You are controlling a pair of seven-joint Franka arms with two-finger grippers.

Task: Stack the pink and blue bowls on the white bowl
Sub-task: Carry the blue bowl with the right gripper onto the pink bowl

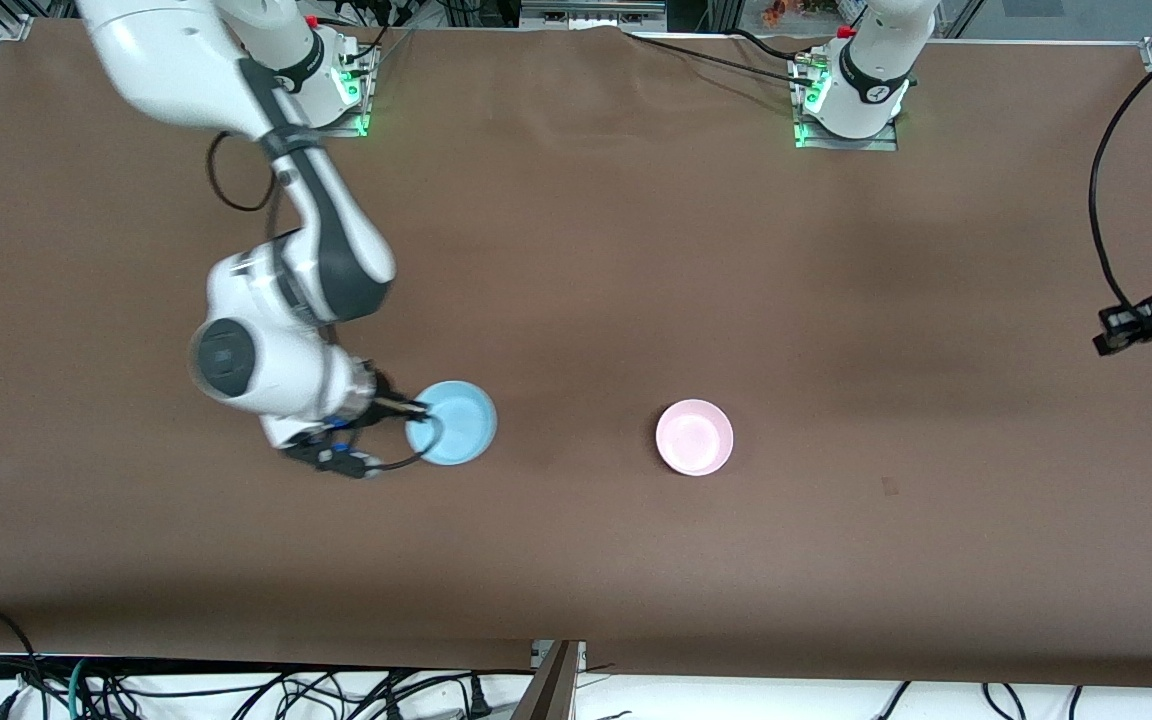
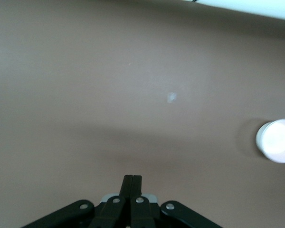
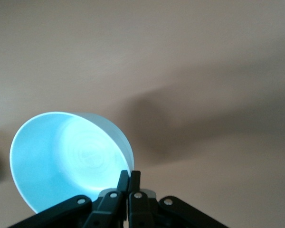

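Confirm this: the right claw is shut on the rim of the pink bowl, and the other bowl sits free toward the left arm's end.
Wrong colour. The right claw is shut on the blue bowl's rim, as the right wrist view shows; the pink bowl is the free one.

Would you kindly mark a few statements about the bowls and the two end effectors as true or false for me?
1. The right end effector is closed on the rim of the blue bowl. True.
2. The blue bowl is nested inside the pink bowl. False: the two are apart, and the pink bowl stands toward the left arm's end of the table.
3. The left end effector grips the pink bowl. False: it is shut on nothing, and the pink bowl is well away from it.
4. The table has a brown surface. True.
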